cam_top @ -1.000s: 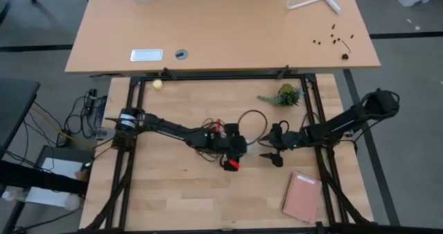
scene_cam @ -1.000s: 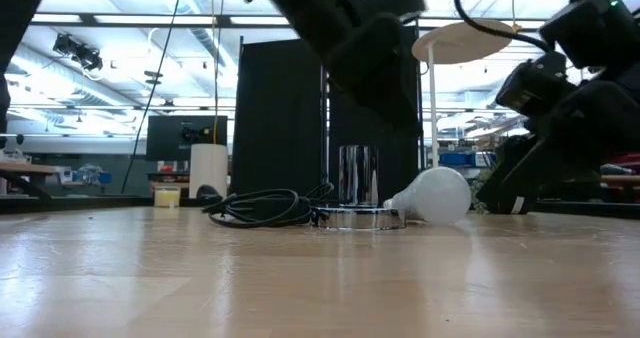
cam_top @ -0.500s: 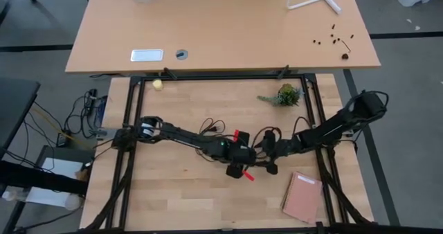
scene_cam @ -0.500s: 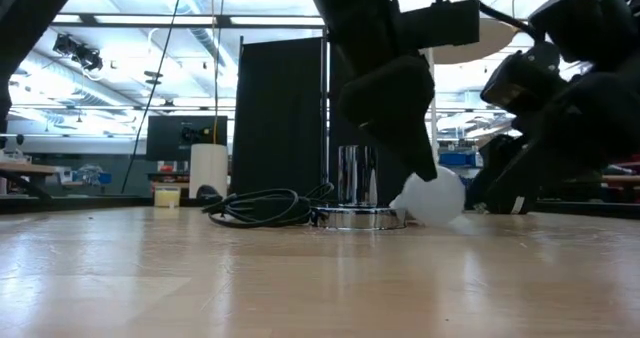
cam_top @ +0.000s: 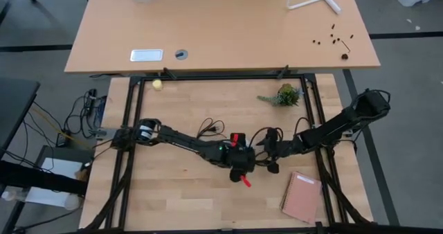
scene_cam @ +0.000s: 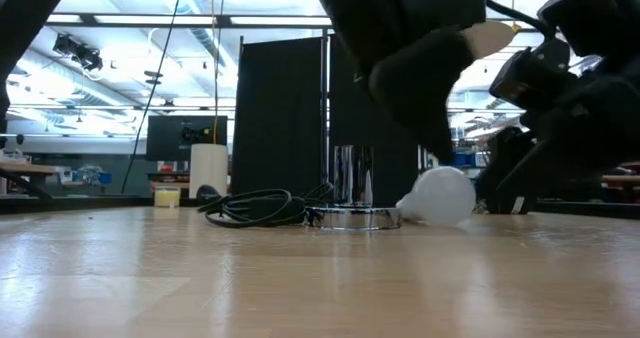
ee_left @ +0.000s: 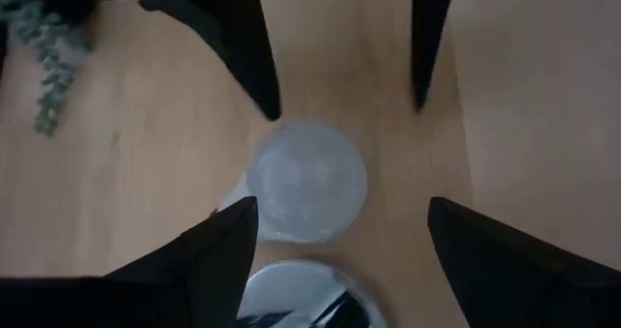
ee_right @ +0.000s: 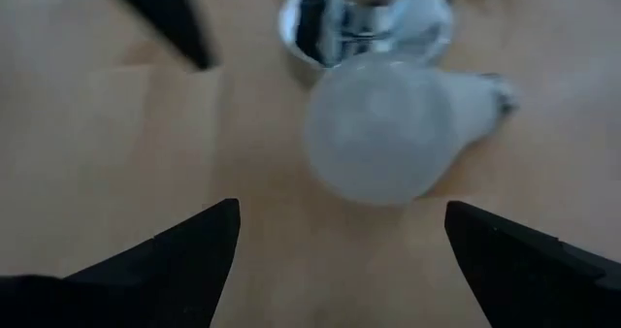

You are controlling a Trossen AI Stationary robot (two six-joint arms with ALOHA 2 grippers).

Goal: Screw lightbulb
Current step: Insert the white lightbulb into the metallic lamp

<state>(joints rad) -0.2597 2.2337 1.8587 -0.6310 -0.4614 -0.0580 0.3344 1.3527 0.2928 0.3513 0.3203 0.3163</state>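
A small white frosted lightbulb (ee_right: 388, 129) with a pear shape and a greyish screw base lies on its side on the wooden desk (cam_top: 173, 192), near the desk's centre. In the low view the lightbulb (scene_cam: 436, 196) rests on the wood with its round end toward 3 o'clock and its narrow base toward 9 o'clock, just beside a round silver socket disc (scene_cam: 355, 216). Its long axis runs roughly level with the desk surface.

The left tool (ee_left: 340, 246) hovers above the bulb with its fingers spread wide, grasping nothing. The right tool (ee_right: 340, 260) sits close beside the bulb, fingers likewise apart and empty.

The high view hides the bulb under the two arms, but shows a small green plant (cam_top: 284, 95) at about 1 o'clock from them and a pink notebook (cam_top: 302, 196) at about 4 o'clock. The low view shows a coiled black cord (scene_cam: 262, 207) beside the disc.
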